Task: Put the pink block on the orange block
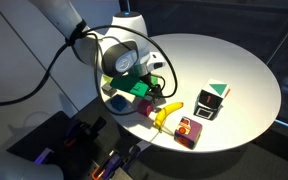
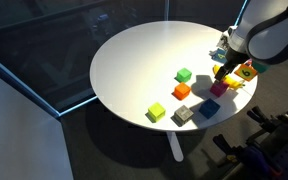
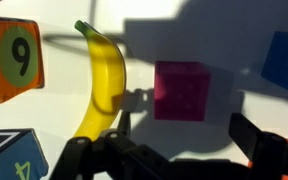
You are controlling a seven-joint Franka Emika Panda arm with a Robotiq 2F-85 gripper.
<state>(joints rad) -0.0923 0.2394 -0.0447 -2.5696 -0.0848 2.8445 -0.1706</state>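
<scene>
in the wrist view, a printed box point(image 3: 9, 60) marked with a 9 is seen at the far left edge, with a second printed box point(image 3: 6, 155) below it in the corner; just to their right a banana point(image 3: 104, 80) is laid lengthwise on the white table point(image 3: 224, 30); the pink block point(image 3: 181, 90) is found next, close beside the banana yet apart from it, resting flat on the table; a blue block point(image 3: 287, 58) is cut off by the right edge; the gripper point(image 3: 179, 150) is held above the table with its fingers point(image 3: 259, 145) spread wide and nothing grasped, and the pink block is framed in line with the gap between them; in an exterior view, a yellow-green block point(image 2: 156, 112) is seen furthest left; next the orange block point(image 2: 182, 91) is found, with a green block point(image 2: 184, 75) just behind it and a grey block point(image 2: 183, 115) in front; the pink block is placed apart from the orange block, to its right, below the gripper and near the table's edge
</scene>
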